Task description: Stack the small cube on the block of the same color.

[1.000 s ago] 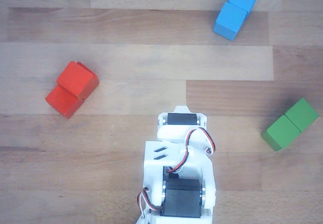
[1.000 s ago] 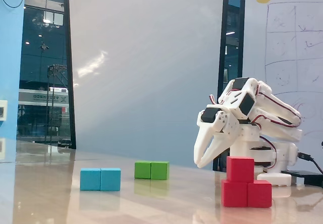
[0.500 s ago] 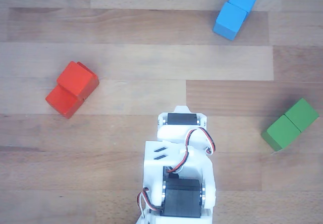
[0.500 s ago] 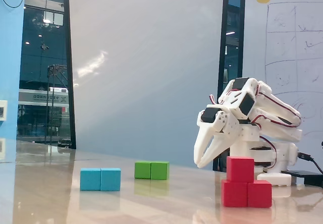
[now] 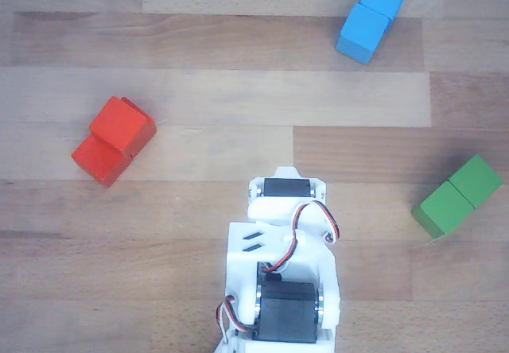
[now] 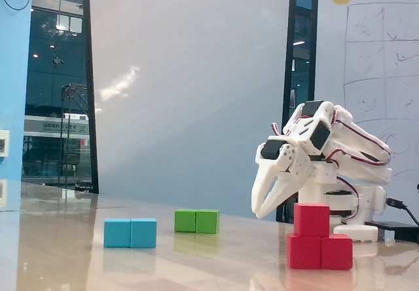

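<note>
Fixed view: small cube (image 6: 311,219) sits on top of the red block (image 6: 320,252), over the block's left half, flush and level. Tool (image 6: 262,211) hangs just left of the cube and above the surface (image 6: 196,265), empty, fingers fully shut, clear of the cube. Green block (image 6: 196,221) and blue block (image 6: 130,232) lie well left of the red block.

A pale, glossy wall panel (image 6: 190,88) fills most of the back of the room, catching a soft streak of reflected light. To its left, a dark glass window (image 6: 60,81) shows ceiling lights and a dim interior beyond, beside a blue wall (image 6: 14,75). On the right stands a whiteboard (image 6: 380,61) with faint sketches. The wooden tabletop (image 5: 238,106) is pale, plank-patterned and slightly shiny.
</note>
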`<state>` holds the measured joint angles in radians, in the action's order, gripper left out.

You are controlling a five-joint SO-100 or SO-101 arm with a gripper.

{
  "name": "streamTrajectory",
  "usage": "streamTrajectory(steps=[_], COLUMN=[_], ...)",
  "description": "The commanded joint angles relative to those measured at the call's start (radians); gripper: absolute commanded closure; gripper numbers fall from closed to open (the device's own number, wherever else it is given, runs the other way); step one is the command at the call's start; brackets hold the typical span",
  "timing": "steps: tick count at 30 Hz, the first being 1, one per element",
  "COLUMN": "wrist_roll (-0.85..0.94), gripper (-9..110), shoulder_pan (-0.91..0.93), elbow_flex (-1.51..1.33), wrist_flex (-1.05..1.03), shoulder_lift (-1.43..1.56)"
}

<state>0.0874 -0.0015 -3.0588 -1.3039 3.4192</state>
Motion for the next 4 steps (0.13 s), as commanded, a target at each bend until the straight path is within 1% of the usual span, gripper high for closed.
streamTrajectory(steps=[1, 4], wrist_roll=[-0.008, -0.008], gripper=[101, 101], shoulder_pan=[0.009, 0.009], elbow_flex=[0.012, 0.012], wrist_flex=[-0.005, -0.005], shoulder_lift=[0.031, 0.031])
